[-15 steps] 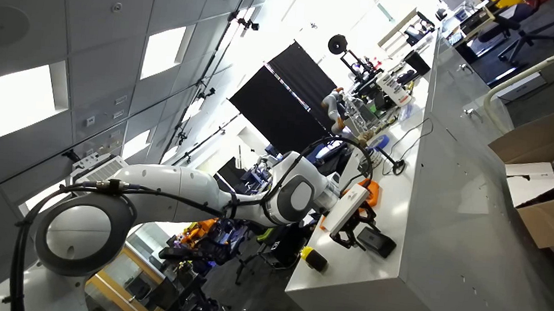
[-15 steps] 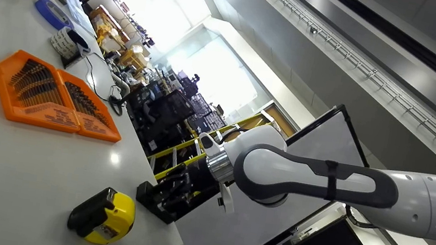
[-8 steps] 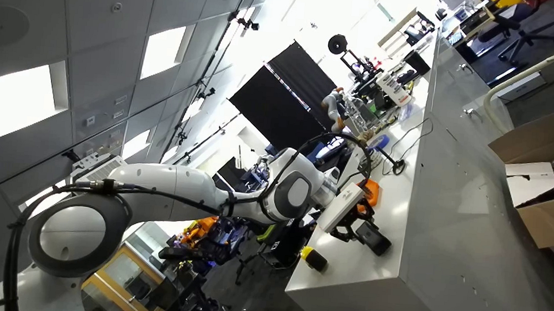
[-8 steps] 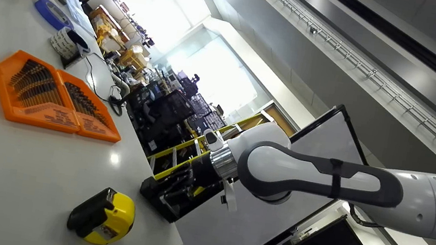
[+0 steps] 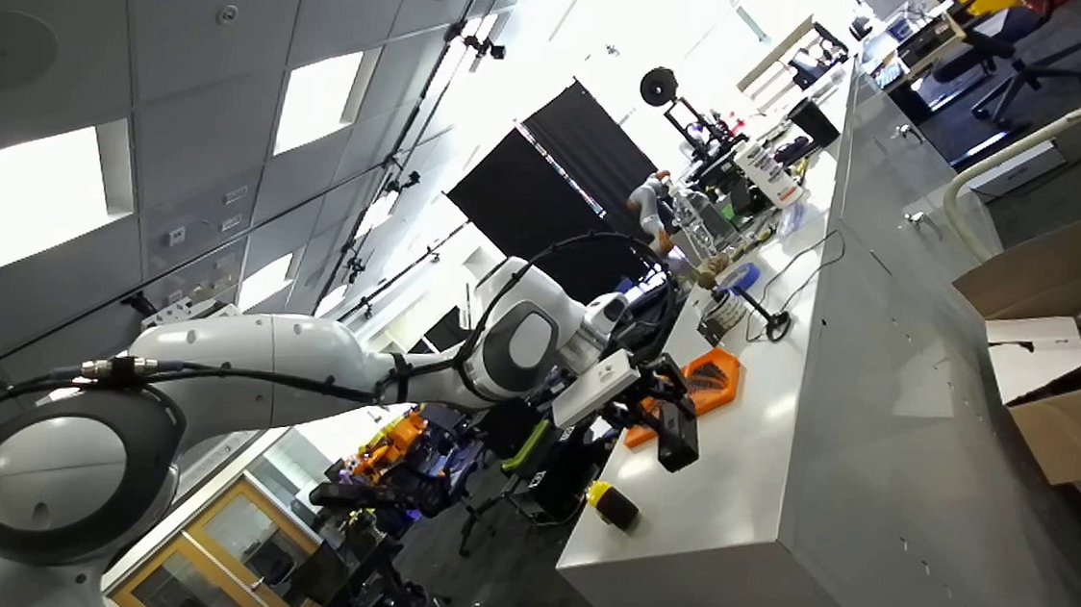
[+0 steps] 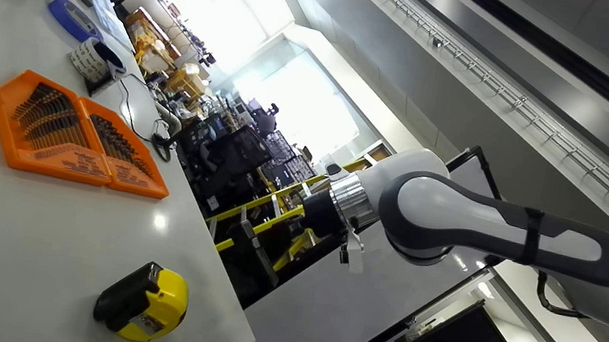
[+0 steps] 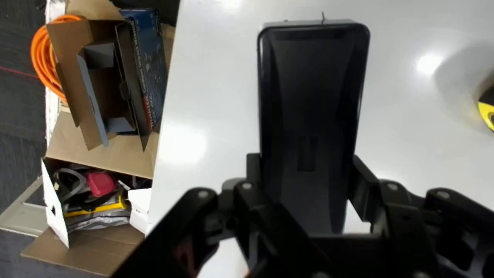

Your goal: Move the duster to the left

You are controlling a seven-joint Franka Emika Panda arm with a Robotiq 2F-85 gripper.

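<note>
Black duster (image 7: 312,96) hangs above the table (image 7: 216,77), our jaws pressed to its sides nearer six o'clock in the wrist view; held off-centre, it could tilt, we judge, or, swung low, clip the orange case (image 5: 713,383) at one o'clock in an exterior view.

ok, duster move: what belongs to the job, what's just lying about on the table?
Job:
duster
fingers gripping it

Lying about, among others:
orange drill-bit case
yellow-and-black tape measure
blue tape roll
printed white roll
</note>
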